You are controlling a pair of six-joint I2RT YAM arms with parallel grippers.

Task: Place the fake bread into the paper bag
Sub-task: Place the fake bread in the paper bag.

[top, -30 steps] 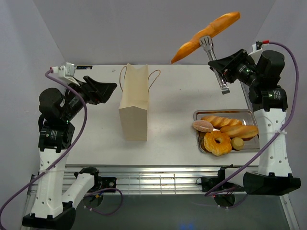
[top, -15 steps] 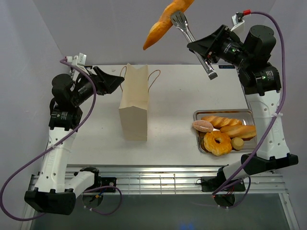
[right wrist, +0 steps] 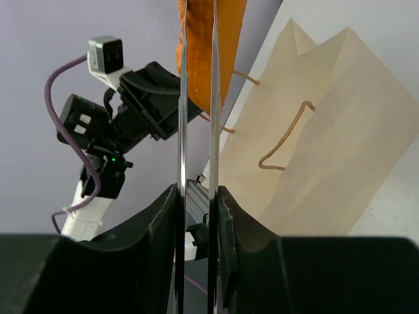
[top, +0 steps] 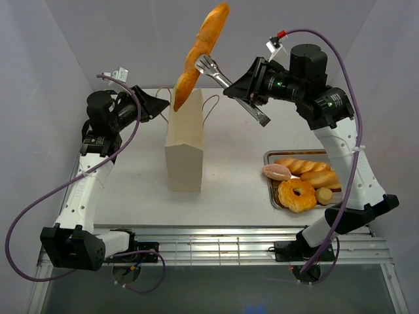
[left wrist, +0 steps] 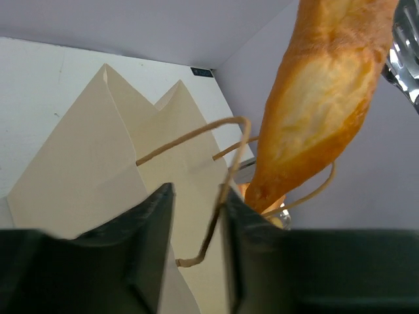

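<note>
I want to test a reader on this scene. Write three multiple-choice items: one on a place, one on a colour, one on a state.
1. Where is the baguette relative to the bag?
A inside it; B above it, in the tongs; C under it.
2. What colour is the bag?
A tan; B blue; C black.
3. How is the right claw?
A open and empty; B shut on the tongs; C shut on the baguette.

Key: 1 B, the tongs hold it in the air over the bag's top. 2 A, its paper is tan. 3 B, the tong arms sit squeezed between its fingers.
</note>
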